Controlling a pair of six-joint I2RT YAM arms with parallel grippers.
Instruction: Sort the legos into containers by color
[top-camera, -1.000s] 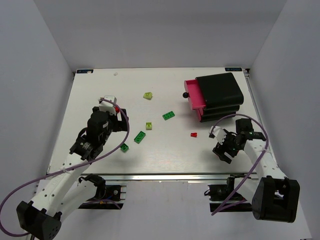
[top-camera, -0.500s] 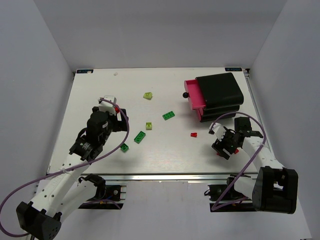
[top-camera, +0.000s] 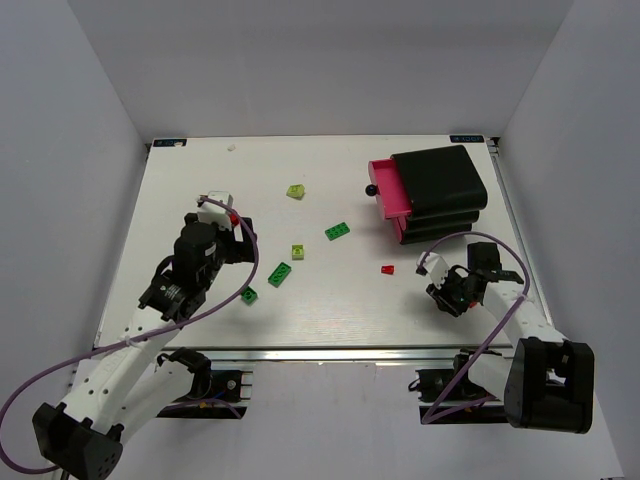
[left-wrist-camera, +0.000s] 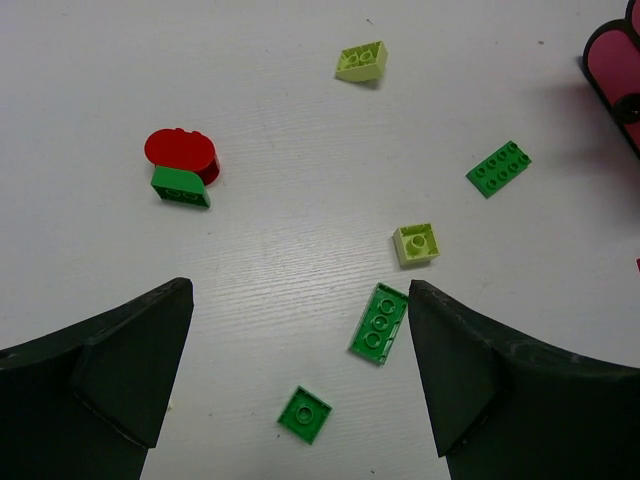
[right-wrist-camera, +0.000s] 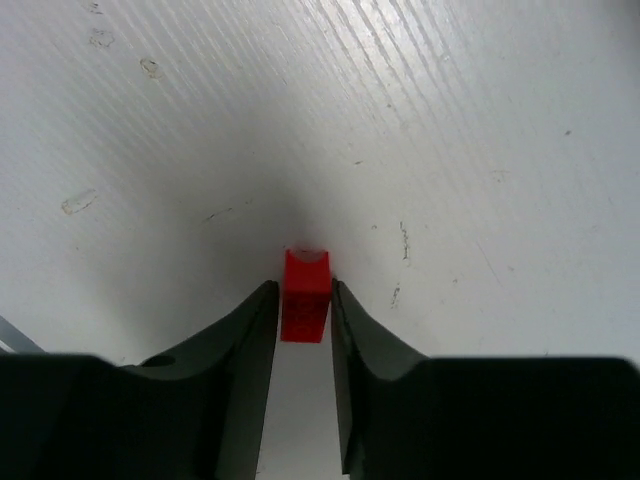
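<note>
On the left side of the desk (top-camera: 200, 160), the left arm (top-camera: 190, 262) hovers with the left jaws spread wide and empty, looking down over the loose bricks, probably waiting its turn. Just ahead, a red round brick (left-wrist-camera: 180, 150) lies touching a dark green brick (left-wrist-camera: 181, 187). Further right lie a small green square plate (left-wrist-camera: 305, 414), a lime sloped brick (left-wrist-camera: 362, 61), a long green plate (left-wrist-camera: 379, 322), a lime square brick (left-wrist-camera: 416, 243) and a green eight-stud plate (left-wrist-camera: 498, 168), all apart and unsorted. A tiny red piece (top-camera: 387, 269) sits alone near the black drawer stack (top-camera: 445, 185), whose top drawer (top-camera: 388, 195) is pulled out to take bricks. Rightmost, the right arm (top-camera: 495, 290) reaches down to the desk. The right jaws are narrowed onto a small red brick (right-wrist-camera: 305, 282), one finger against each side, likely the grip for carrying it to a drawer.
</note>
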